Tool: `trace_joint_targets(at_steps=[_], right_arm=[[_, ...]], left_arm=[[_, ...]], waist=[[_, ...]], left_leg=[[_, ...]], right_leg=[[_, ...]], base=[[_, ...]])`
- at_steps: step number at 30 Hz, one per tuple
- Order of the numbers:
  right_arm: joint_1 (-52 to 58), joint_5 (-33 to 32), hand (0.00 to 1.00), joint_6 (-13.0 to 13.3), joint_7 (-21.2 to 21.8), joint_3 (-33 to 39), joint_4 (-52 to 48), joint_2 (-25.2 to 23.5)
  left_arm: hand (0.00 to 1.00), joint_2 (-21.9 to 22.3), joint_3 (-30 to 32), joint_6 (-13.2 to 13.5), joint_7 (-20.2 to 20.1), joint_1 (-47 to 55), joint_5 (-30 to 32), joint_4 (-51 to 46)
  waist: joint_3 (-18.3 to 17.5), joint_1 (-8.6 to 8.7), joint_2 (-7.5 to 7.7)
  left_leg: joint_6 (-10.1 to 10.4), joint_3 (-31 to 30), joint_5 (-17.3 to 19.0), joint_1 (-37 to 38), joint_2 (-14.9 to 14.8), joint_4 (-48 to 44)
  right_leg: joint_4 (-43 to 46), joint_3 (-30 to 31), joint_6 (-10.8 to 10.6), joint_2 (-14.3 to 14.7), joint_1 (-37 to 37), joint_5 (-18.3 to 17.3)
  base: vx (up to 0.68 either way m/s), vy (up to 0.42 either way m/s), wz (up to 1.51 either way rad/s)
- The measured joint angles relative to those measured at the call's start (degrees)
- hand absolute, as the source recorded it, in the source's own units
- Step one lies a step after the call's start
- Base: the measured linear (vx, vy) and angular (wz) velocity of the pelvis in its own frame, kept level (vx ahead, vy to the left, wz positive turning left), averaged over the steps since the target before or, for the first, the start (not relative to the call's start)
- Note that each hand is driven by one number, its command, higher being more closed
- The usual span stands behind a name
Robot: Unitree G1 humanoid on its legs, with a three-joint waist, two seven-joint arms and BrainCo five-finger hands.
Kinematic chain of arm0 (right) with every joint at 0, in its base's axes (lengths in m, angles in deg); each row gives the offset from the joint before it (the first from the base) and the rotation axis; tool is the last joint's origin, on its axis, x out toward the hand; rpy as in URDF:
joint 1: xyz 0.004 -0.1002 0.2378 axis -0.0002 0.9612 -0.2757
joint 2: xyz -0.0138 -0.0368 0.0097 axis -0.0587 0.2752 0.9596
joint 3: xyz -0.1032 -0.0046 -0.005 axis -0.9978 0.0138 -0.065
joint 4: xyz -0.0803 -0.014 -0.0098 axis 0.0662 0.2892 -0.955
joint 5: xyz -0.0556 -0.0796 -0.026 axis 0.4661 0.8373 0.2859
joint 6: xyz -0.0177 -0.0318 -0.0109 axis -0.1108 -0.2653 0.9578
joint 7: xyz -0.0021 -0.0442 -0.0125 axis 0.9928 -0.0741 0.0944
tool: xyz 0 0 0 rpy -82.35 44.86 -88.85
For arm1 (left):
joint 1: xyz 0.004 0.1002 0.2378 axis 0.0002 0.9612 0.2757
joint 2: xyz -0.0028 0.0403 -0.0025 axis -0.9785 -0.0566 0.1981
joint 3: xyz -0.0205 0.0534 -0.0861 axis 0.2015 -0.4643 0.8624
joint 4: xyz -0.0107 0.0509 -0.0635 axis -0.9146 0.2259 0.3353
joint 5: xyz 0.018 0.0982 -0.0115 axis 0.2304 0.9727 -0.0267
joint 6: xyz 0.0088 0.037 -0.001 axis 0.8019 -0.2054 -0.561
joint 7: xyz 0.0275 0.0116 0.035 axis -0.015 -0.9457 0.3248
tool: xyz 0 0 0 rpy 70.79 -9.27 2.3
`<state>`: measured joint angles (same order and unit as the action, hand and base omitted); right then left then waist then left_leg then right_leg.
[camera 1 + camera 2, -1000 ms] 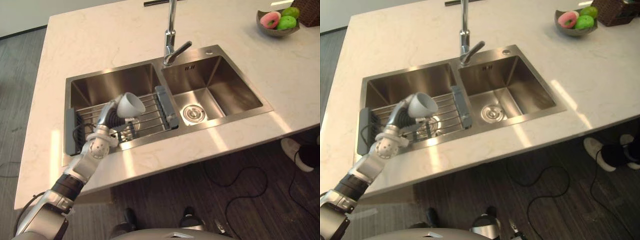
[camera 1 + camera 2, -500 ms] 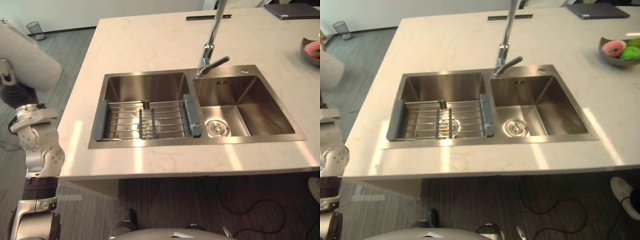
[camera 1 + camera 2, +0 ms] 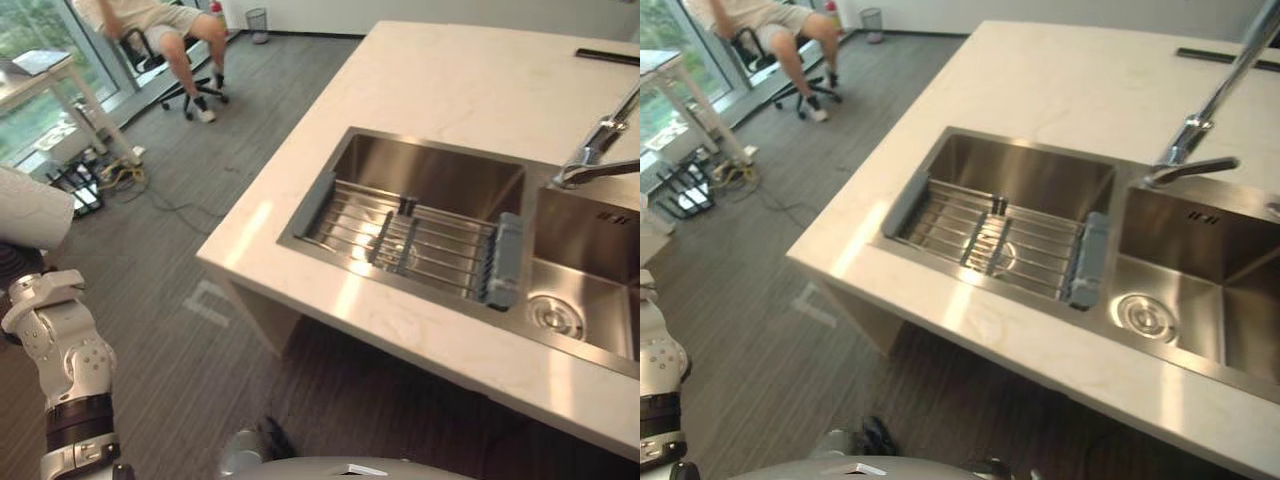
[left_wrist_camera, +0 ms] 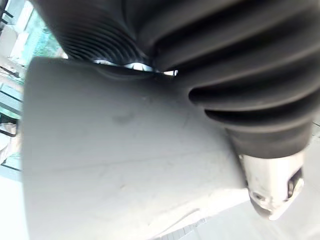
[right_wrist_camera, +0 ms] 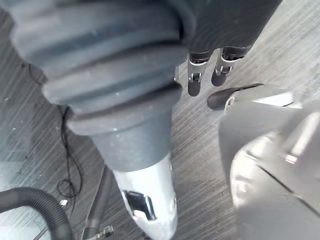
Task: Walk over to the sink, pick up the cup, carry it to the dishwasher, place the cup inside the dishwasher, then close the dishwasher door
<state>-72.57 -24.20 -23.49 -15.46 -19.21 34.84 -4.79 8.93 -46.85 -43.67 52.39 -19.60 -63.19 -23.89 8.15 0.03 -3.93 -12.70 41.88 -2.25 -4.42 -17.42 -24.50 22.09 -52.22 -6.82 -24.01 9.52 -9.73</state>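
Seemingly L robot hand (image 4: 270, 187) grips cup (image 3: 28, 205) up high, away from sink (image 3: 440, 170).

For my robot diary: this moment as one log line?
phase: carry | left hand: holds cup | right hand: open, over floor | sink: at right

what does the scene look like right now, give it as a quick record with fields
cup: pale grey, held up over the floor, off to the left of the counter
left hand: gripping the cup
right hand: hanging over the floor, fingers relaxed, holding nothing
sink: two basins set in a pale counter
rack: wire, across the left basin
faucet: between the basins
person: seated on a chair, far left
stage: cup out of the sink, not yet in a dishwasher
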Motion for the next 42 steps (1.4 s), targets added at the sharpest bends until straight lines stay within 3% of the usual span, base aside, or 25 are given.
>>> trace_joint_targets(at_steps=[1, 2, 3, 4, 5, 6, 7, 9, 11, 12, 13, 14, 15, 16, 17, 19, 20, 22, 23, 25, 28, 29, 31, 38, 42], right_arm=[[0.0, -0.8, 0.0, 0.6, -0.2, -0.7, -1.0, 1.4], [-0.9, -0.8, 0.0, 0.3, -0.1, -0.7, -0.7, 1.2], [-1.4, -0.7, 0.0, 0.4, 0.0, -0.8, -0.1, -0.4], [-1.3, -0.7, 0.0, 0.7, -0.1, -0.9, 0.4, -1.9], [-0.6, -0.5, 0.0, 0.3, -0.6, -0.7, 1.1, -0.5], [-0.3, -0.4, 0.0, 0.2, -0.7, -0.7, 1.1, -0.5], [1.0, -0.3, 0.0, -0.1, -0.7, -0.8, 1.1, -0.5], [3.2, 0.5, 0.0, -0.8, -1.6, -0.1, 0.9, -0.2], [3.7, 1.9, 0.0, -0.8, -4.0, 2.8, 1.2, 0.0], [3.6, 2.5, 0.0, -0.8, -4.7, 2.9, 1.2, -0.2], [3.4, 2.8, 0.0, -1.0, -5.4, 2.9, 0.9, -1.5], [3.5, 3.6, 0.0, -1.1, -5.8, 2.7, 0.8, -3.2], [3.6, 4.0, 0.0, -1.1, -5.8, 2.7, 0.6, -4.3], [3.9, 5.4, 0.0, -0.2, -6.7, 2.8, 0.9, -6.4], [4.0, 6.8, 0.0, 0.7, -6.6, 1.7, 0.7, -8.2], [5.1, 7.1, 0.0, 1.8, -6.6, -0.2, 0.7, -9.3], [5.6, 6.6, 0.0, 3.0, -6.6, -2.4, -0.1, -9.0], [5.7, 6.2, 0.0, 3.6, -6.5, -4.7, -1.9, -8.3], [5.3, 5.5, 0.0, 3.5, -6.4, -6.6, -3.7, -7.5], [4.3, 4.6, 0.0, 3.3, -6.3, -8.0, -4.1, -7.0], [-1.5, 3.9, 0.0, 1.4, -4.7, -11.4, -4.3, -3.5], [-3.6, 3.9, 0.0, 0.4, -4.2, -13.2, -4.4, -1.6], [-4.7, 3.9, 0.0, -0.6, -4.1, -14.7, -4.9, -1.4], [-5.8, -0.7, 0.0, -5.4, -4.1, -17.7, -5.7, -1.6], [-5.3, -4.5, 0.0, -6.8, -1.5, -17.5, -5.1, -1.8]], left_arm=[[1.0, 0.0, -0.3, 0.2, -1.2, -2.1, 0.5, -0.7], [1.0, 0.8, 0.4, 0.9, -1.8, -4.3, 0.6, -1.4], [1.0, 0.3, 1.2, 1.1, -1.7, -6.4, 0.8, -2.3], [1.0, -1.1, 1.1, 1.2, -1.6, -8.0, 1.7, -2.8], [1.0, 0.6, -1.1, 1.3, -1.2, -7.4, 5.0, -3.7], [1.0, 0.7, -1.9, 0.9, -1.2, -7.4, 5.6, -3.7], [1.0, 0.9, -5.5, -1.1, -1.1, -7.4, 8.2, -4.8], [1.0, 1.1, -9.7, -4.4, -1.2, -8.0, 12.7, -9.2], [1.0, 0.9, -10.7, -7.5, -0.2, -9.0, 15.3, -13.3], [1.0, 0.7, -10.7, -8.1, 0.5, -8.7, 15.3, -13.7], [1.0, 0.0, -10.7, -9.9, 1.8, -7.3, 15.2, -13.7], [1.0, -0.9, -10.6, -11.5, 2.9, -5.5, 15.0, -13.7], [1.0, -1.3, -10.6, -11.7, 3.3, -4.8, 14.6, -13.7], [1.0, -1.8, -10.1, -11.5, 3.1, -2.8, 13.5, -13.5], [1.0, -1.8, -8.8, -11.0, 1.9, -2.3, 12.1, -11.5], [1.0, -1.8, -8.8, -11.0, 0.8, -1.7, 10.2, -8.2], [1.0, -1.4, -8.6, -10.4, 0.2, 1.0, 9.0, -7.7], [1.0, -0.2, -8.5, -9.1, -1.0, 3.7, 7.6, -7.8], [1.0, 0.9, -8.6, -8.5, -3.0, 6.3, 6.3, -9.0], [1.0, 1.3, -8.5, -7.9, -4.5, 8.4, 6.0, -10.8], [1.0, 4.8, -7.4, -7.5, -7.0, 12.9, 5.9, -14.2], [1.0, 6.2, -7.8, -8.1, -8.2, 13.1, 5.7, -14.1], [1.0, 6.8, -9.0, -8.8, -9.7, 13.1, 5.5, -14.0], [1.0, 7.0, -10.3, -9.5, -16.8, 13.3, 6.2, -9.7], [1.0, 7.0, -10.1, -9.5, -17.8, 13.6, 6.7, -9.6]], waist=[[0.9, 1.44, -0.41], [0.6, 2.59, -0.86], [0.6, 2.75, 1.29], [1.6, 2.49, 3.93], [2.8, 2.97, 1.71], [2.8, 3.19, 1.71], [2.8, 4.41, 1.71], [2.2, 5.63, 0.52], [1.7, 4.59, -2.87], [1.6, 3.92, -2.89], [1.4, 2.89, -1.83], [1.4, 1.87, -1.17], [1.4, 1.47, -0.82], [0.4, 1.45, -0.54], [0.2, 1.69, -0.26], [0.2, 1.82, 0.22], [0.3, 1.32, 0.8], [0.3, 0.89, 1.02], [-0.2, 0.46, 1.87], [-0.6, -0.06, 3.31], [-1.6, -2.55, 2.62], [-1.8, -2.36, 1.36], [-2.1, -1.83, 1.02], [-2.6, 0.04, 1.17], [-2.6, 0.46, 1.25]], left_leg=[[-3.0, 1.0, -2.2, -2.1, 0.8, -2.6], [-2.7, -1.9, -5.7, -4.1, 3.3, 4.0], [-1.9, -3.0, -5.7, -3.0, 6.4, 8.5], [-2.6, -0.3, -0.8, -1.8, 5.8, 2.4], [3.3, 2.9, 6.4, 3.4, -0.2, -5.9], [4.7, 3.6, 7.3, 4.6, -0.4, -6.1], [8.9, 5.9, 9.7, 8.8, -1.1, -5.6], [12.3, 7.3, 9.6, 12.0, -1.6, -0.4], [20.1, 6.9, 7.7, 13.9, 0.7, 11.6], [22.2, 6.2, 8.2, 14.5, 2.7, 13.9], [20.0, 2.8, 8.1, 14.4, 6.6, 15.6], [18.2, -1.7, 8.8, 14.0, 8.7, 16.2], [17.3, -4.5, 9.1, 13.6, 9.5, 16.5], [15.6, -10.3, 9.1, 11.2, 10.0, 16.7], [14.2, -17.0, 8.5, 8.8, 10.2, 16.9], [13.0, -24.4, 7.7, 7.5, 11.6, 17.8], [12.7, -29.9, 7.7, 7.5, 14.0, 18.0], [12.7, -34.5, 7.7, 7.4, 16.3, 17.9], [12.7, -36.2, 7.7, 7.0, 18.4, 17.7], [12.7, -35.5, 7.7, 7.0, 19.8, 18.1], [13.0, -35.3, 7.8, 6.0, 18.7, 18.1], [13.5, -35.5, 7.5, 5.5, 17.6, 18.2], [13.8, -35.4, 7.3, 6.2, 16.9, 19.1], [14.7, -33.2, 6.1, 8.7, 16.1, 21.6], [14.3, -31.5, 5.9, 9.3, 16.1, 21.6]], right_leg=[[8.8, 2.8, 1.7, -4.2, -4.7, -3.3], [9.2, 4.8, 3.3, 0.0, -10.9, -6.2], [2.1, 4.0, 6.8, 3.2, -13.5, -3.4], [-0.4, 1.8, 9.4, 2.6, -13.6, -2.3], [2.5, -2.4, 10.8, 1.6, -11.2, -1.8], [2.9, -2.8, 10.5, 1.0, -10.9, -1.9], [4.3, -6.9, 9.7, -1.9, -9.0, -2.0], [6.3, -12.9, 8.2, -4.9, -6.7, -1.0], [7.3, -18.7, 6.2, -7.1, -3.4, 2.3], [7.4, -19.3, 6.1, -8.2, -2.4, 3.6], [6.7, -18.2, 7.3, -10.2, -0.2, 7.8], [7.1, -11.8, 11.4, -11.5, 0.4, 13.4], [8.0, -6.4, 13.1, -11.9, -0.2, 16.3], [8.9, 8.2, 7.5, -8.2, -4.3, 9.5], [7.7, 20.6, 4.2, -0.4, -5.8, 2.3], [4.9, 28.6, 3.3, 7.4, -5.4, -2.3], [2.4, 32.7, 1.8, 11.3, -5.5, -5.0], [0.3, 36.9, 1.5, 13.3, -6.6, -6.4], [-2.0, 39.0, 1.9, 13.3, -7.8, -5.1], [-5.0, 38.7, 2.0, 12.3, -9.0, -1.3], [-10.5, 38.4, 1.3, 13.9, -6.6, -0.9], [-13.8, 37.3, 1.8, 15.4, -5.1, 1.3], [-15.9, 37.2, 2.2, 16.3, -3.7, 2.2], [-20.6, 37.5, 2.2, 17.5, -1.5, 5.3], [-22.3, 37.8, 2.1, 17.6, -1.1, 7.3]], base=[[-0.17, 0.223, 0.95], [-0.24, 0.142, 1.0], [-0.21, -0.042, 0.76], [-0.15, -0.087, 0.51], [-0.11, -0.052, 0.36], [-0.12, 0.017, 0.76], [-0.07, 0.114, 1.27], [-0.12, 0.248, 1.63], [-0.21, 0.441, 1.54], [-0.22, 0.453, 1.41], [-0.2, 0.459, 1.63], [-0.17, 0.467, 1.79], [-0.08, 0.433, 2.12], [0.04, 0.295, 2.47], [0.09, 0.225, 2.74], [0.18, 0.135, 2.63], [0.23, 0.134, 2.41], [0.19, 0.078, 1.95], [0.15, 0.025, 1.68], [0.14, -0.039, 1.24], [0.1, -0.093, 0.33], [0.05, -0.102, -0.02], [0.03, -0.076, -0.03], [-0.03, -0.025, -0.17], [-0.09, 0.022, -0.26]])
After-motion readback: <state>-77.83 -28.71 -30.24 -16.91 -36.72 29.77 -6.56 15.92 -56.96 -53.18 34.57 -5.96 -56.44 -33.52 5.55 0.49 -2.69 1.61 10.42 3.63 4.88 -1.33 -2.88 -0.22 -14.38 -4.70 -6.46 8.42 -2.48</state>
